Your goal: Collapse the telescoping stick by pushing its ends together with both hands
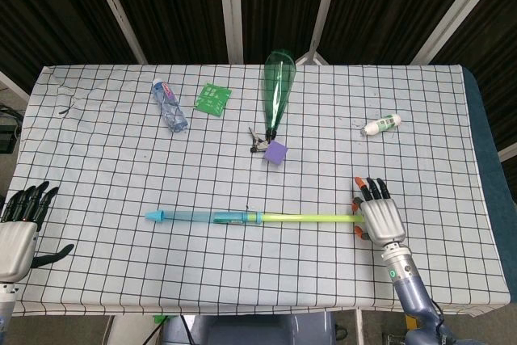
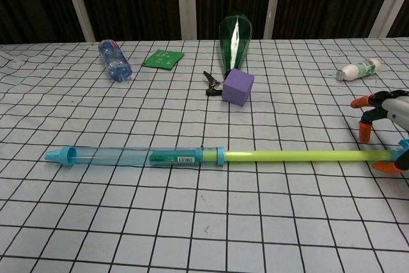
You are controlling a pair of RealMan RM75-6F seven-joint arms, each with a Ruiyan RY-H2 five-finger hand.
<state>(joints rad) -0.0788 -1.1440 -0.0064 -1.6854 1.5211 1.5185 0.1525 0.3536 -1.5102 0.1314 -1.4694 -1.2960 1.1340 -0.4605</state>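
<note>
Right hand at the stick's yellow end, left hand waiting over the table's left edge.

The telescoping stick lies fully extended, parallel to the table's front edge and nearer it than the back. The right hand sits at its right end, fingers spread and gripping nothing, probably so the palm can push rather than clasp; whether it touches the end cap I cannot tell. The left hand hangs open and empty over the front-left corner, well apart from the blue tip, so that end looks unbraced. Only the head view shows the left hand; the chest view adds orange fingertips straddling the yellow tube.
</note>
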